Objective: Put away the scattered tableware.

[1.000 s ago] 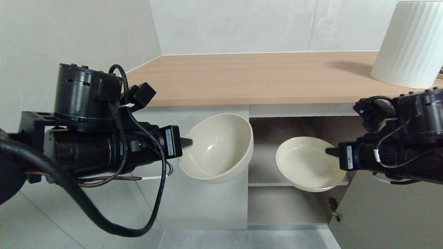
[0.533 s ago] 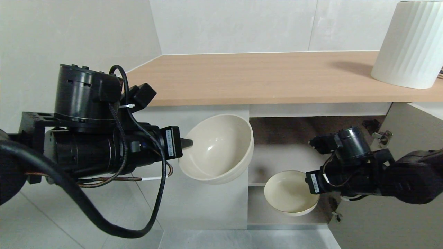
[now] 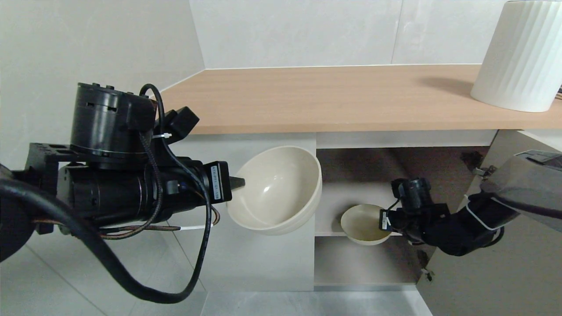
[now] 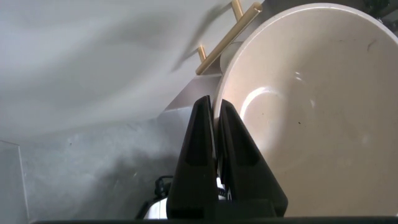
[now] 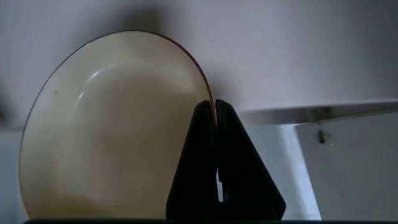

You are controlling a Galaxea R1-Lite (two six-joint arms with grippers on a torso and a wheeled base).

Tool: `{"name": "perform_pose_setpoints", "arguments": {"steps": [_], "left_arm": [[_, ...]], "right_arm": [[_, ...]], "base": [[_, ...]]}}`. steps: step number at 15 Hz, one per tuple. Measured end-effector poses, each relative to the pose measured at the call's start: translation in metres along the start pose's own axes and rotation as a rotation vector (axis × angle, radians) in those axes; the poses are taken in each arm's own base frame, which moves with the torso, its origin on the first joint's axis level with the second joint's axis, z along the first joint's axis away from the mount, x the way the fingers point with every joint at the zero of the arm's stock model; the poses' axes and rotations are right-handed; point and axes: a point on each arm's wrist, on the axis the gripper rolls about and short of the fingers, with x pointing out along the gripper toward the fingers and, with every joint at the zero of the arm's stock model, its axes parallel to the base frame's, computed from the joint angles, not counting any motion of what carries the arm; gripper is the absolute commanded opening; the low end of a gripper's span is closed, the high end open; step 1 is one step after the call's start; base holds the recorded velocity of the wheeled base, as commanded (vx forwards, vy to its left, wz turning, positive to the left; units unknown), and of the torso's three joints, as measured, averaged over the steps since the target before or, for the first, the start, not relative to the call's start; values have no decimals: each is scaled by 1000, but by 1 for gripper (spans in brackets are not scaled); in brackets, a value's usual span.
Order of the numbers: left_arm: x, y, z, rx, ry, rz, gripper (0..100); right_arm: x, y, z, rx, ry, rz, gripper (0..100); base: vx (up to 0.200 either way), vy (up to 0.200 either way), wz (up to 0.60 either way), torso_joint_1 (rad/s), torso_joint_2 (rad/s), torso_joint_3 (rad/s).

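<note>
My left gripper (image 3: 239,181) is shut on the rim of a large cream bowl (image 3: 276,188), held in the air in front of the closed left cabinet door. In the left wrist view its fingers (image 4: 214,115) pinch the large bowl's (image 4: 311,118) edge. My right gripper (image 3: 383,219) is shut on the rim of a smaller cream bowl (image 3: 362,224), held inside the open cabinet just above the middle shelf (image 3: 327,234). The right wrist view shows the small bowl (image 5: 112,124) pinched at its rim by the fingers (image 5: 215,115).
A wooden counter (image 3: 333,96) runs above the cabinet, with a white ribbed container (image 3: 520,57) at its right end. The open cabinet door (image 3: 496,263) hangs at the right. A lower compartment (image 3: 360,263) lies under the shelf. A gold handle (image 4: 227,34) is on the closed door.
My right arm has carried the smaller bowl down and deeper into the open cabinet, to the shelf level. The left arm with the large bowl has stayed in place.
</note>
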Motion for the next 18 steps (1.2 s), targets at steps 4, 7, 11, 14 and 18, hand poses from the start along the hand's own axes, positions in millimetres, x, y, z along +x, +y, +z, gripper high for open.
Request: {"name": "perform_pose_setpoints", "arguments": {"steps": [4, 7, 11, 14, 18], "left_arm": [[1, 0, -3, 29, 11, -1, 0], [3, 0, -5, 34, 19, 2, 0], [3, 0, -5, 35, 20, 3, 0], [3, 1, -5, 35, 20, 3, 0], [3, 1, -5, 35, 20, 3, 0]], "right_arm": [[36, -14, 4, 81, -47, -132, 0], [51, -17, 4, 107, -60, -164, 0], [60, -17, 6, 126, -81, -189, 0], [64, -16, 10, 152, -97, -184, 0], [66, -14, 11, 156, -101, -180, 100]], "base": [[0, 0, 0, 0, 0, 0], [0, 0, 0, 0, 0, 0], [0, 0, 0, 0, 0, 0], [0, 0, 0, 0, 0, 0], [0, 0, 0, 0, 0, 0]]}}
